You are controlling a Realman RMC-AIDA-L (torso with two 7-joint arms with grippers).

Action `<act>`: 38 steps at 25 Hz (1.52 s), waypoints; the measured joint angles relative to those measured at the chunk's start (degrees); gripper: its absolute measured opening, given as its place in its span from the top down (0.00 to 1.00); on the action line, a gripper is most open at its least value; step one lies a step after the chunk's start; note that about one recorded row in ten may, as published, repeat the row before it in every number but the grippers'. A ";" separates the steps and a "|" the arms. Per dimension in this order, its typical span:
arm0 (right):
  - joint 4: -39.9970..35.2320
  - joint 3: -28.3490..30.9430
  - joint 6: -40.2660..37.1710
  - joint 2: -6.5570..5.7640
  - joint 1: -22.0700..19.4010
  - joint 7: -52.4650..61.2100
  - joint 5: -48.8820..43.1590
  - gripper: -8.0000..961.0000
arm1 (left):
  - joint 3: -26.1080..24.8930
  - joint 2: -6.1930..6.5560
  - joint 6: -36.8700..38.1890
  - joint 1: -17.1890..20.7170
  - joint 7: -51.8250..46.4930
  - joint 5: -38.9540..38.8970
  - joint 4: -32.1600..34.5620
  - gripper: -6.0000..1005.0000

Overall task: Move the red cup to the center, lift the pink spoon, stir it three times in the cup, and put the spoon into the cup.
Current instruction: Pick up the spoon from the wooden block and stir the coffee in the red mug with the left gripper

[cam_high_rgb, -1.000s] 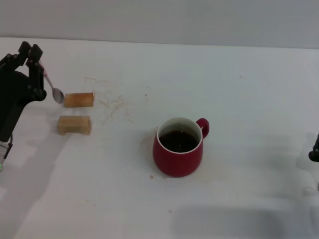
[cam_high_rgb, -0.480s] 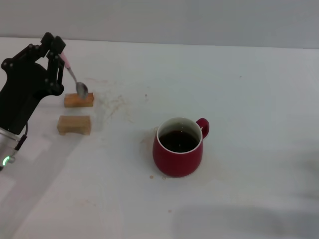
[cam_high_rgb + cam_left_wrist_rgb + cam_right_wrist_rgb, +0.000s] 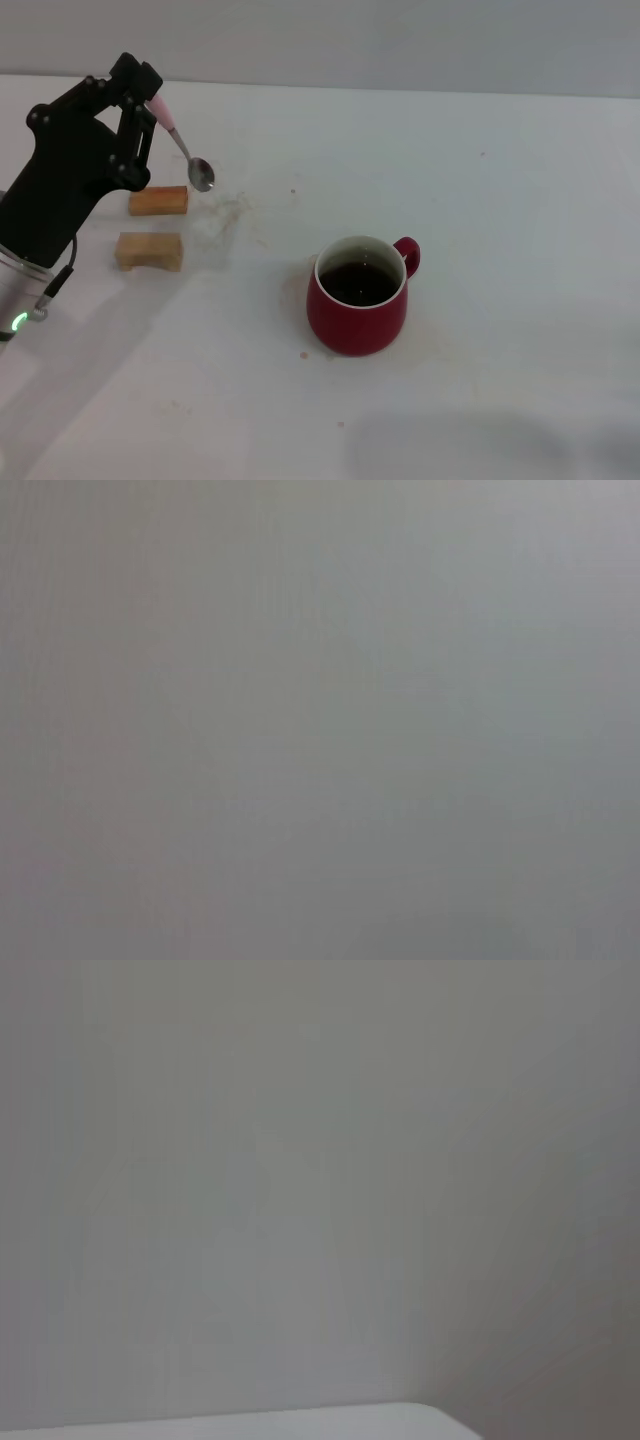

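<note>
The red cup (image 3: 359,298) stands upright near the middle of the white table, its handle to the back right, with dark liquid inside. My left gripper (image 3: 150,100) is shut on the pink spoon (image 3: 182,145) by its pale pink handle. It holds the spoon in the air to the left of the cup, with the grey bowl hanging down to the right, above the far wooden block. My right gripper is out of the head view. The left wrist view shows only a blank grey surface; the right one also shows a white edge along the bottom.
Two tan wooden blocks lie at the left: one farther back (image 3: 158,200), one nearer (image 3: 149,251). Brown crumbs or stains (image 3: 232,212) are scattered between the blocks and the cup. The white table (image 3: 500,200) stretches to the right.
My left gripper has carried the spoon up and to the right, from the table's left edge to above the far block. The right arm's tip has left the head view.
</note>
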 joint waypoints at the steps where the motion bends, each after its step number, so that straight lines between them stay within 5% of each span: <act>1: -0.05 0.02 0.03 0.00 0.06 0.01 0.73 0.99 | 0.06 0.04 0.41 -0.04 -0.39 0.27 -0.04 0.86; 20: -1.21 10.84 2.84 -0.01 -1.37 0.07 2.06 0.99 | 0.19 -0.68 4.19 -1.17 -5.81 7.02 0.18 0.86; 28: -0.31 7.64 -3.99 0.09 -1.88 -0.07 1.42 0.99 | 0.28 -1.10 3.96 -1.79 -6.58 9.36 0.01 0.86; 38: -0.08 7.46 -3.19 0.14 -1.38 -0.24 1.32 0.99 | 0.39 -1.89 5.23 -3.18 -7.98 12.43 -0.01 0.86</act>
